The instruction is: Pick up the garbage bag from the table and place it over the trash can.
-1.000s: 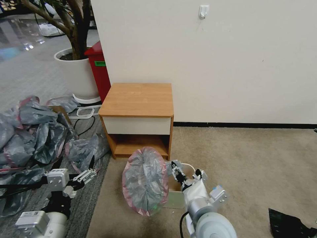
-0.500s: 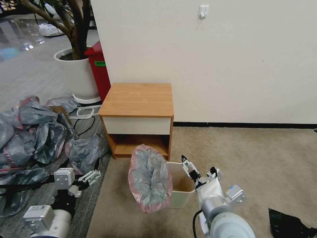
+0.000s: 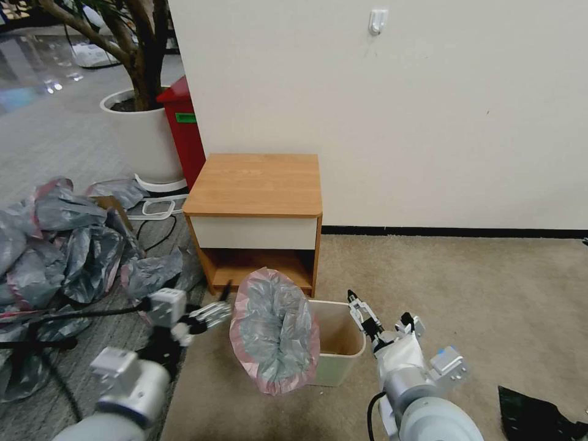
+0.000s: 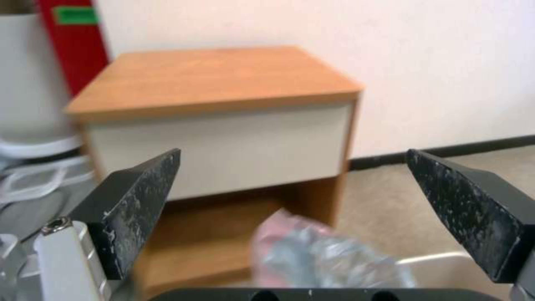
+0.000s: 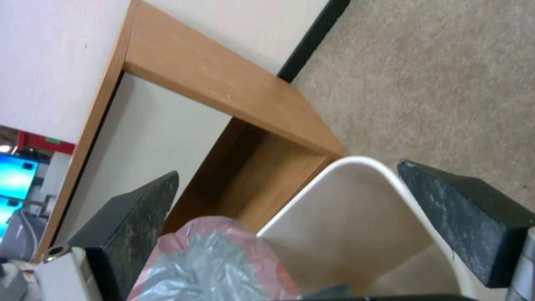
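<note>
The garbage bag (image 3: 275, 331), grey and translucent with a pink band, stands open as an oval over the left side of the cream trash can (image 3: 343, 352). The can sits on the carpet in front of the wooden table (image 3: 254, 184), whose top is bare. My left gripper (image 3: 214, 311) is open just left of the bag's rim; I cannot tell whether it touches. Its wrist view looks past its fingers (image 4: 139, 200) at the table (image 4: 223, 83) and the bag (image 4: 323, 259). My right gripper (image 3: 378, 309) is open beside the can's right rim, with the can (image 5: 357, 209) and bag (image 5: 217, 263) ahead.
A heap of grey-and-pink bags (image 3: 61, 245) covers the floor at the left, with cables (image 3: 156, 226) near it. A red bin (image 3: 180, 135) and a white planter (image 3: 144, 138) stand behind the table's left. A black sheet (image 3: 539, 416) lies at the lower right. Open carpet stretches to the right.
My left arm has swung right, up to the bag's left edge. My right gripper has drawn away to the right, uncovering the can's opening. The bag stays hanging on the can's left side.
</note>
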Controlling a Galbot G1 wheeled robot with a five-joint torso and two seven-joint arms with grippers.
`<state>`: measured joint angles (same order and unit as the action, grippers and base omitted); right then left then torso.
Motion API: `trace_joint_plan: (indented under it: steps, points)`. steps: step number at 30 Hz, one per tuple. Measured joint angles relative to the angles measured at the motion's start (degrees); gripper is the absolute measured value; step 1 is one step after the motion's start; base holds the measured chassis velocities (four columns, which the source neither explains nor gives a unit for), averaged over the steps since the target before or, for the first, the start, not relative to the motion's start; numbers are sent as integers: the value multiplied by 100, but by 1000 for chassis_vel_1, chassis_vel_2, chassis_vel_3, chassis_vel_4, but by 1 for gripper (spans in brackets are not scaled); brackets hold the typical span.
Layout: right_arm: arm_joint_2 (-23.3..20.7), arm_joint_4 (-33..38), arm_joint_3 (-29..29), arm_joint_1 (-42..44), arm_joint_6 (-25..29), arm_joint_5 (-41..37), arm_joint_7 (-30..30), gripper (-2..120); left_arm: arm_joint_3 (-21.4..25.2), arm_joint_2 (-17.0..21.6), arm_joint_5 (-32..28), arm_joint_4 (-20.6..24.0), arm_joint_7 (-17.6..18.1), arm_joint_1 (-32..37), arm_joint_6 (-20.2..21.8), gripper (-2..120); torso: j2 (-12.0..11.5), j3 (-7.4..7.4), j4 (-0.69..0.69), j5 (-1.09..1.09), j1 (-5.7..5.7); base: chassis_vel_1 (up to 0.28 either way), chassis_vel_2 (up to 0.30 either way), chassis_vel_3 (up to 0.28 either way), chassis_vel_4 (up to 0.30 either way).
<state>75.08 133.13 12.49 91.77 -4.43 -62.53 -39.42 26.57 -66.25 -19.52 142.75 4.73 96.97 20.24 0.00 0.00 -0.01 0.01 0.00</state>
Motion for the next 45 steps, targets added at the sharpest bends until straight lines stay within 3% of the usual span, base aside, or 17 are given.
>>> trace_joint_plan:
  steps: [5, 12, 14, 20, 29, 45]
  points:
    - [21, -27, 87, -2, -2, 28, 4, 100, -752, -107, 476, -446, 66, -355, 83, 100, 0, 0, 1, -1, 0, 0, 0, 0, 0]
    - [79, -25, 146, 31, -1, 161, 8, 100, -1280, -338, 848, -956, 436, -617, 240, 100, 0, 0, 1, -1, 0, 0, 0, 0, 0]
    - [92, -24, 169, 37, -1, 167, 8, 100, -1319, -355, 867, -1005, 492, -639, 278, 100, 0, 0, 1, -1, 0, 0, 0, 0, 0]
    - [138, -88, 279, 43, 0, 278, 19, 100, -1440, -411, 862, -1321, 821, -724, 664, 81, 0, 0, 1, -1, 0, 0, 0, 0, 0]
    - [147, -173, 329, 43, 3, 392, 26, 100, -1512, -515, 855, -1685, 946, -861, 797, 56, 0, 0, 1, -1, 0, 0, 0, 0, 0]
    - [66, -294, 643, 60, -2, 264, 230, 100, -1668, -676, 866, -2140, 1173, -1047, 850, 53, 0, 0, 1, -1, 0, 0, 0, 0, 0]
